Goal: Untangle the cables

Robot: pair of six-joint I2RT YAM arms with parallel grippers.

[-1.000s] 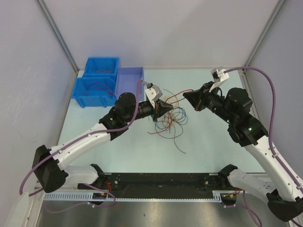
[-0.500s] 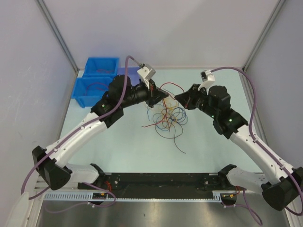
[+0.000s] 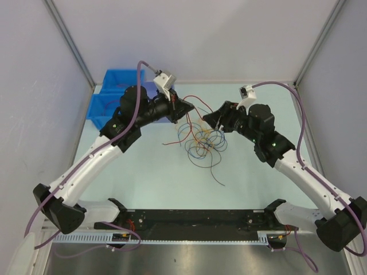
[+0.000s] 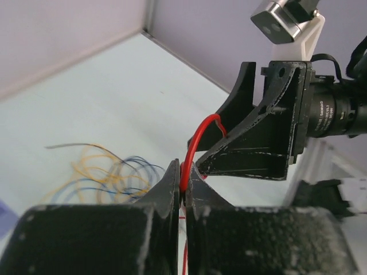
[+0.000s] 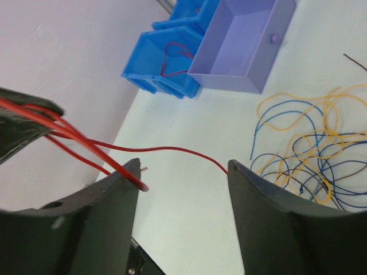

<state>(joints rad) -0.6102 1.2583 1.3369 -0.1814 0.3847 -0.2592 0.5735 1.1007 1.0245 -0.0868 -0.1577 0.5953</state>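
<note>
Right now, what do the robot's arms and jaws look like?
The left arm and right arm have white tube parts and chunky black joints. A mauve cable runs along each one. Each has a small white camera block near its end, and tiny green lights glow on the right one. The jaws are black, wedge-shaped and scuffed.

- A pale mint-green tabletop [image 3: 241, 177] is seen at the centre, evenly and softly lit.
- Plain lilac-grey wall panels are set at 12 o'clock [image 3: 195, 40], 9 o'clock [image 3: 28, 103] and 3 o'clock [image 3: 344, 86].
- Slim aluminium corner posts are placed at 11 o'clock [image 3: 70, 43] and 1 o'clock [image 3: 321, 40].
- A brushed steel surface [image 3: 189, 260] is seen at 6 o'clock.
</note>
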